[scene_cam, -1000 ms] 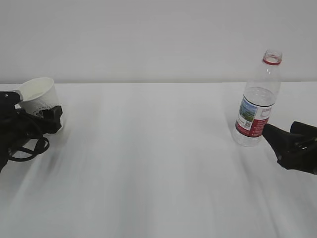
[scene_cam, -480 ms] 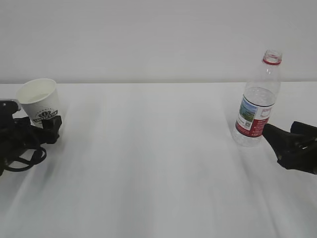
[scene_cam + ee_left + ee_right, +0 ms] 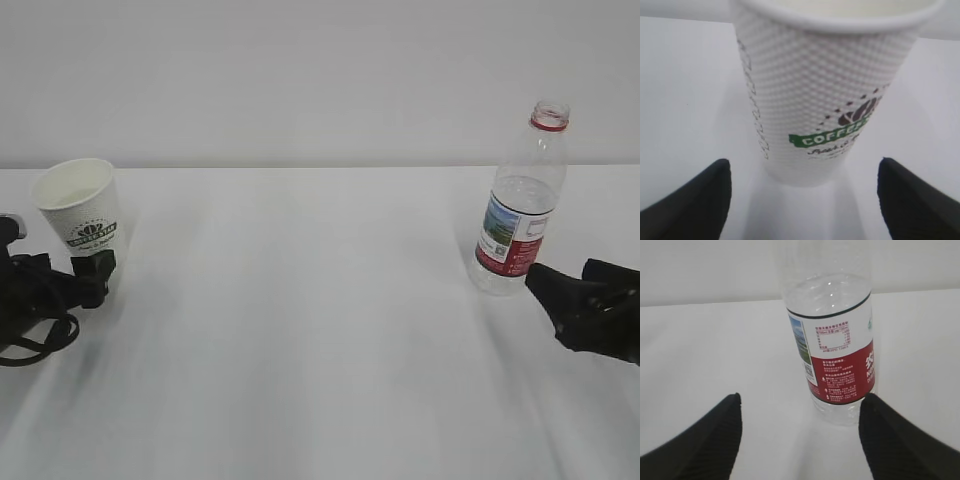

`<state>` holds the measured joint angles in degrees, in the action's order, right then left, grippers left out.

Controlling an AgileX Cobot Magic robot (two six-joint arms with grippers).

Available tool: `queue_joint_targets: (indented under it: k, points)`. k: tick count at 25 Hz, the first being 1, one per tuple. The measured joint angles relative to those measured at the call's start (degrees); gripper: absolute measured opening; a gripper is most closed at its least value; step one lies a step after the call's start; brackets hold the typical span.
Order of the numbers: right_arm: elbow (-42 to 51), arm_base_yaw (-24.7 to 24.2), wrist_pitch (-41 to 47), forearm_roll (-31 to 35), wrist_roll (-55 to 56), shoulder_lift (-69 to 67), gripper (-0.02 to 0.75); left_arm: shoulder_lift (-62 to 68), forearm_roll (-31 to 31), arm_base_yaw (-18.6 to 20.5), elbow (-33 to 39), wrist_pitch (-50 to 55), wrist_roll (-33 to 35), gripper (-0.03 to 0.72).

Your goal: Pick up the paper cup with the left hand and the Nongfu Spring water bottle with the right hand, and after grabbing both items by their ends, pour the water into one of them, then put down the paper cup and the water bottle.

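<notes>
Two items stand set down, neither in my grip. Item one: paper cup [image 3: 82, 214], upright at the far left of the table [image 3: 300, 330], logo facing out. My left hand [image 3: 45, 285] sits just near of it, pincer spread wide and empty, the cup base [image 3: 805, 170] between the two fingers [image 3: 687, 200] without touching either. Item two: Nongfu Spring water bottle [image 3: 520, 200], upright at the right, uncapped, water [image 3: 827, 295] standing in its lower half. My right hand [image 3: 585, 310] rests just near of it, pincer wide apart, holding nothing, clear of the label. Progress, as I judge it: both objects released upright, so the closing step looks done; whether pouring happened I cannot tell, since the cup's inside is hidden. Surface: plain white tabletop, bare between the items. Room: blank pale wall [image 3: 300, 80] behind.
</notes>
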<state>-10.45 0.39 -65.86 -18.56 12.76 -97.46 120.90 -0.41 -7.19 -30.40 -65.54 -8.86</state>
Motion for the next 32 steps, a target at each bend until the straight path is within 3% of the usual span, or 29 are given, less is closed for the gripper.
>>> queue_joint_targets:
  k: [12, 24, 32]
  points:
    - [0.00, 0.00, 0.00, 0.00, 0.00, -0.27, 0.548, -5.26, 4.43, 0.00, 1.68, -0.34, -0.80, 0.600]
    - [0.00, 0.00, 0.00, 0.00, 0.00, 4.03, 0.548, -12.70, 6.28, 0.00, 10.66, -0.34, -0.82, 0.589]
    - [0.00, 0.00, 0.00, 0.00, -0.11, 7.93, 0.548, -21.49, 9.20, 0.00, 11.30, -0.34, -0.92, 0.553]
